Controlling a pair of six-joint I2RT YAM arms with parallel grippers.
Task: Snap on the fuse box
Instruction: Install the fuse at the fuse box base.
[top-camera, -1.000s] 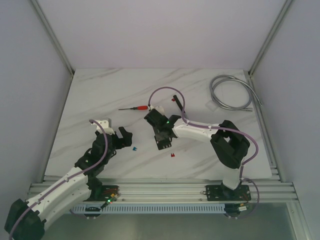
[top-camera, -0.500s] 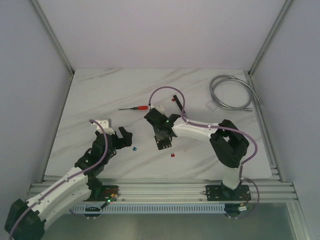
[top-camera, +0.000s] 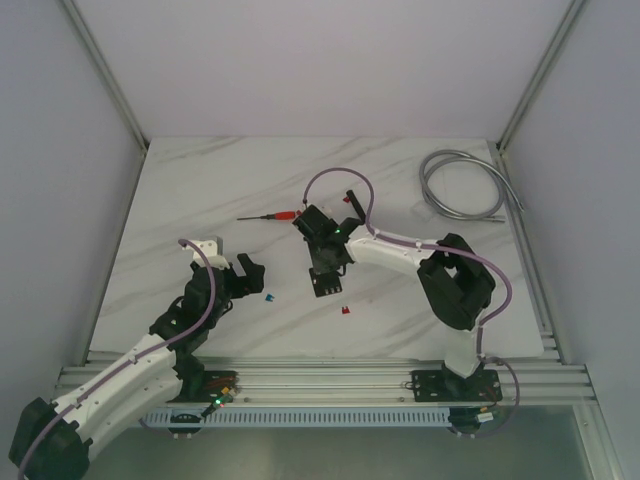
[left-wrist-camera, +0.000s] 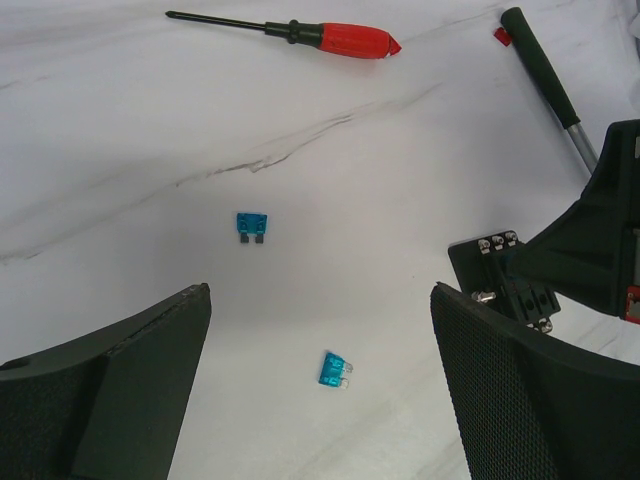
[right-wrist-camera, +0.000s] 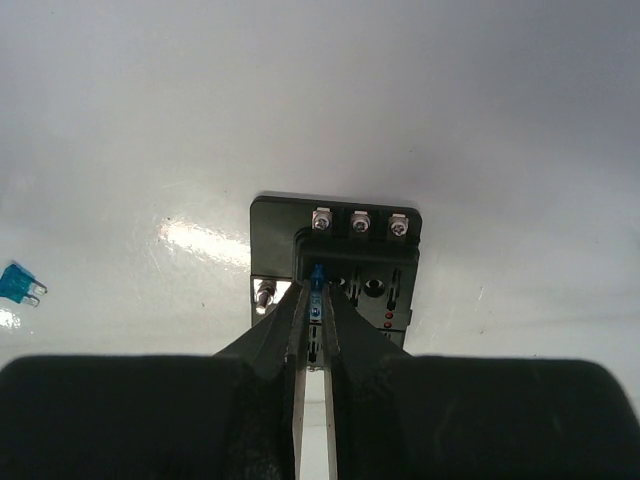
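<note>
Right claw (right-wrist-camera: 315, 292) pinched on small blue fuse (right-wrist-camera: 317, 274), tips down on fuse box (right-wrist-camera: 370, 225) directly beneath. Versus second ago: wrist swung toward far side, jaws narrower; fuse box same spot. Left claw (left-wrist-camera: 320, 295) spread wide, unmoved, left of it, above loose blue fuses (left-wrist-camera: 251, 225). White marble table (top-camera: 200, 190); red screwdriver (left-wrist-camera: 340, 38) beyond claw; grey cable coil (top-camera: 460, 185) far right; white walls (top-camera: 300, 60).

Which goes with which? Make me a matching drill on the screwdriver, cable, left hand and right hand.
1 screwdriver
2 cable
3 left hand
4 right hand

A shut on a blue fuse over the fuse box
B open, empty
C coiled, far right corner
D red handle, black shaft

Pairs: 1-D, 2-C, 3-B, 4-A
</note>
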